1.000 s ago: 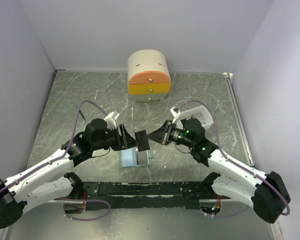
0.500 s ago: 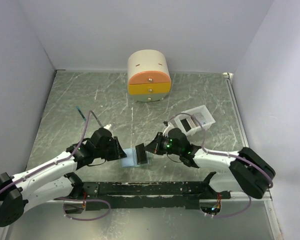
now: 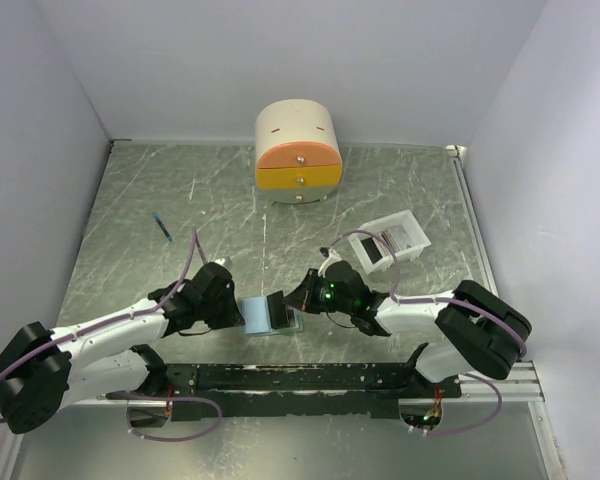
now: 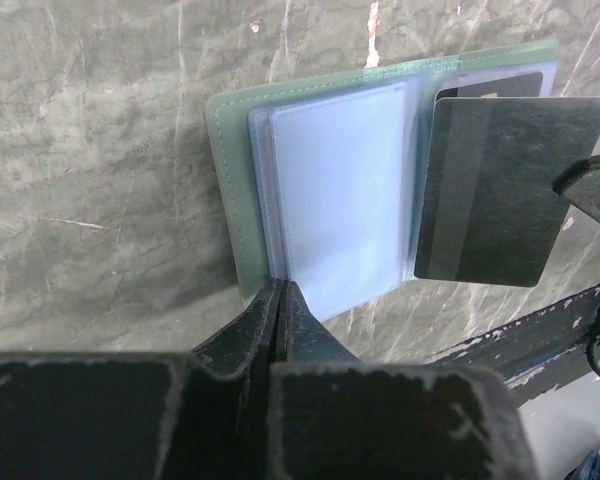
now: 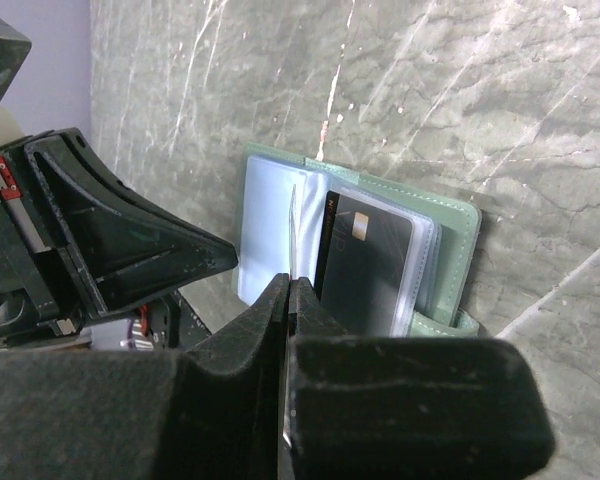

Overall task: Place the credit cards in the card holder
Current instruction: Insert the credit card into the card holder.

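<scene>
Marbled grey-green table, pale walls. The card holder lies open (pockets up) between the arms. The left gripper is closed on its pocket edge; the right gripper pinches a credit card over it.

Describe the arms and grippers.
The left arm and right arm: white links, black joints, a purple cable looped along each. The left gripper and right gripper: black, wedge-shaped fingers. Green lights dot the right wrist.

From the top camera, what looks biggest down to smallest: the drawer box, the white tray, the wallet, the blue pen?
1. drawer box
2. white tray
3. wallet, partly covered
4. blue pen
</scene>
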